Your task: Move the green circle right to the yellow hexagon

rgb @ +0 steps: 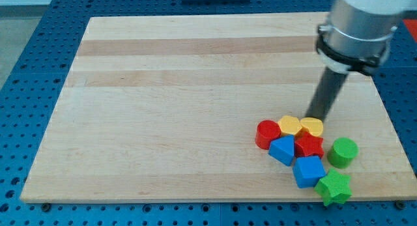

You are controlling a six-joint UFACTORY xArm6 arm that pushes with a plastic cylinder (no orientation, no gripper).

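Observation:
The green circle [343,152] lies near the board's right edge, at the view's lower right. The yellow hexagon [289,126] sits at the top of a tight cluster, to the left of the green circle, with other blocks between them. My tip [315,117] is the lower end of the dark rod; it stands at the top of the cluster, right above a second yellow block [313,126] and up and left of the green circle.
The cluster also holds a red cylinder [267,133], a red block [309,146], a blue block [283,150], a blue cube [308,171] and a green star [335,187]. The wooden board [169,109] lies on a blue perforated table; its right edge [397,154] is close.

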